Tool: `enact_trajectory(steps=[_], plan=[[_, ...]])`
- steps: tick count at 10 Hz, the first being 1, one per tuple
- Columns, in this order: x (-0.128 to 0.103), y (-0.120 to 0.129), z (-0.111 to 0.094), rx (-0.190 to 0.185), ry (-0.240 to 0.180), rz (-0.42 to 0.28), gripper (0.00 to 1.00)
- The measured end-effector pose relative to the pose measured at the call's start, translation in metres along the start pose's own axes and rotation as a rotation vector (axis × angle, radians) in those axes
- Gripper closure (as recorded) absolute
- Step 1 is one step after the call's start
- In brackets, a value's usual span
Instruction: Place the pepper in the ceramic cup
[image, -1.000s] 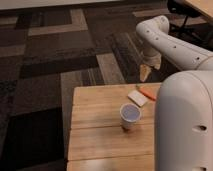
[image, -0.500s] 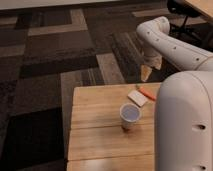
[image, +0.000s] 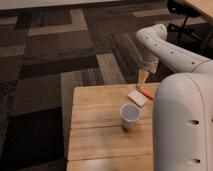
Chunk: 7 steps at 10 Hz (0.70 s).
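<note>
The pepper (image: 146, 92) is a small orange-red sliver lying on the wooden table (image: 97, 117) near its far right, right beside a flat white block (image: 137, 97). The ceramic cup (image: 130, 116) is white with a bluish inside and stands upright near the middle of the table, a little in front of the pepper. My gripper (image: 143, 78) hangs from the white arm, pointing down well above and slightly behind the pepper, over the table's far edge.
The arm's large white body (image: 182, 125) fills the right foreground and hides the table's right side. Dark patterned carpet (image: 50, 60) surrounds the table. A chair base (image: 182, 10) and another table's corner stand at the top right.
The gripper has dropped slightly lower toward the pepper. The cup, block and pepper have not moved.
</note>
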Motion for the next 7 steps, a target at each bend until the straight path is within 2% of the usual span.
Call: enact_trajectory(steps=[3,7], plan=[[-0.011,-0.009,0.013,-0.008,-0.034,-0.024,0.35],[-0.022,-0.019,0.042,-0.02,-0.074,-0.052,0.35]])
